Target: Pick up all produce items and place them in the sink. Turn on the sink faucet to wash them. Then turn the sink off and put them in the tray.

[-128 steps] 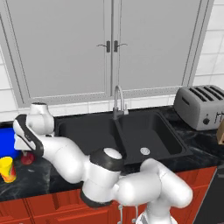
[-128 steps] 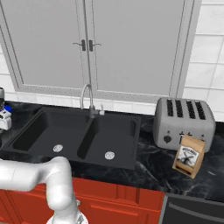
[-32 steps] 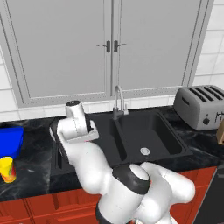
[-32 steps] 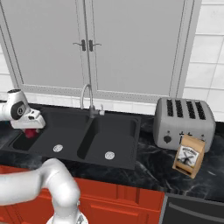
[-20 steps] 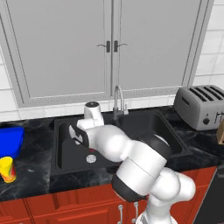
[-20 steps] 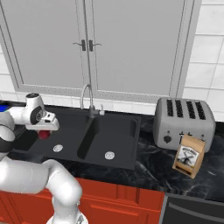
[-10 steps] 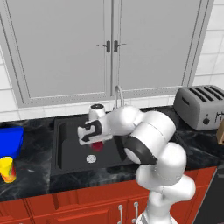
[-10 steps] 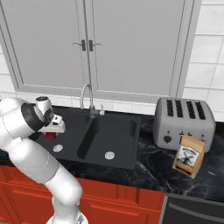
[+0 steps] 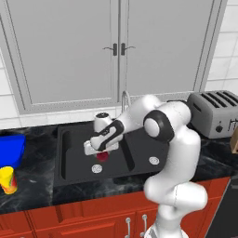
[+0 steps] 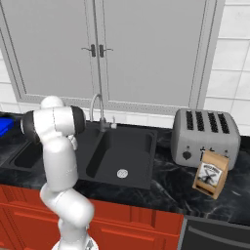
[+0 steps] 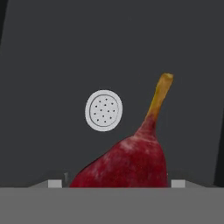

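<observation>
The gripper [image 9: 100, 151] hangs over the left basin of the sink [image 9: 69, 162], jaws spread wide around the red fruit [image 11: 127, 164], apparently gripping it, though the contact itself is hidden. Below lies the round drain [image 11: 103, 110]. Black counter [image 10: 166, 188], grey cabinets [image 9: 69, 51] behind; the tray [image 9: 10, 148] is cut off at left.

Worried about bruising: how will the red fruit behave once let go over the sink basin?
The red fruit looks rounded and tapers to a stem, so it will probably roll or wobble on the flat sink floor. Its smooth skin suggests it is somewhat slippery.
</observation>
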Motion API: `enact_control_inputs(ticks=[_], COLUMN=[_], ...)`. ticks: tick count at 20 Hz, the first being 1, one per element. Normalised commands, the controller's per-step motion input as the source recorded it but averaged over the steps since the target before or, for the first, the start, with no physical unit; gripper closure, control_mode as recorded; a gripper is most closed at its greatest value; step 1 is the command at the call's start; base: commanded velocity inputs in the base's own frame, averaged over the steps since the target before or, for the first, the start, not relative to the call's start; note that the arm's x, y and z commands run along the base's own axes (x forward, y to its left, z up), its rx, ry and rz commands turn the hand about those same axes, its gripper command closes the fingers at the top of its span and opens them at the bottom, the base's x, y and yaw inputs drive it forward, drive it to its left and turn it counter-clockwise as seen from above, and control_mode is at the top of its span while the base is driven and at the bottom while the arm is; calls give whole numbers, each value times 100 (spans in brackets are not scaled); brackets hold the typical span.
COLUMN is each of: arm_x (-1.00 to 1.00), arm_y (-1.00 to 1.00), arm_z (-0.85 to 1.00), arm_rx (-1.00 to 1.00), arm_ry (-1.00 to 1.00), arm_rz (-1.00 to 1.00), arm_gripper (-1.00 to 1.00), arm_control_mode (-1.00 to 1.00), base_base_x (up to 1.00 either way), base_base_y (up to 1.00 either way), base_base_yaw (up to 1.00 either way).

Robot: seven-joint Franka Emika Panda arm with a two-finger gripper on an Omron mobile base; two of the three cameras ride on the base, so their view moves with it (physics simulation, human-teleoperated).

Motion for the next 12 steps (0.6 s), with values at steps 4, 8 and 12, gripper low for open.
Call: enact_control_inputs(ticks=[4, 8, 12], arm_x=[18, 11, 3], arm_y=[0, 0, 0], arm_z=[-27, -26, -30], arm_rx=[-3, -3, -1], arm_ry=[1, 0, 0], arm_rz=[0, 0, 0], arm_gripper=[100, 100, 100], arm_control_mode=[-100, -100, -100], base_base_x=[0, 0, 0], base_base_y=[0, 0, 0], base_base_yaw=[0, 0, 0])
